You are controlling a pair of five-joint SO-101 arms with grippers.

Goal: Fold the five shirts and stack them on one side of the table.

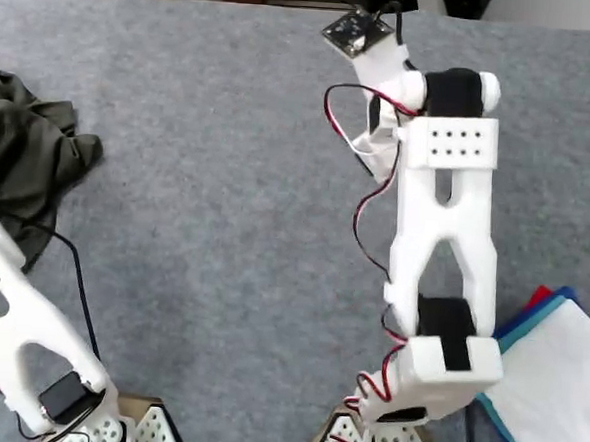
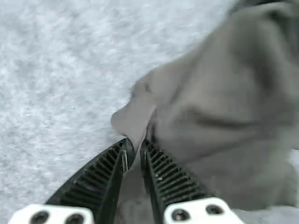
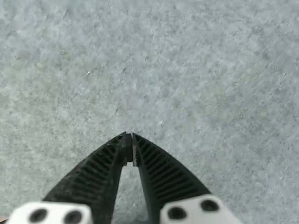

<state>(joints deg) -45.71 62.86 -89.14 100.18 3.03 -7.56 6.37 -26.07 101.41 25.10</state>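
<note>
A crumpled dark olive shirt (image 1: 24, 154) lies at the table's left edge. In the left wrist view the same shirt (image 2: 224, 107) bulks close ahead, and my left gripper (image 2: 134, 145) is shut on a fold of its cloth. The left arm (image 1: 18, 334) rises from the near left corner toward the shirt. My right gripper (image 3: 130, 138) is shut with nothing in it, hanging over bare grey carpet. The right arm (image 1: 440, 220) stretches up the middle right of the table. A stack of folded shirts (image 1: 556, 382), white on top with blue and red edges, sits at the near right.
The grey carpeted table (image 1: 228, 177) spreads open between the two arms. Red and black cables (image 1: 365, 215) hang beside the right arm. The arm bases (image 1: 362, 441) stand at the near edge.
</note>
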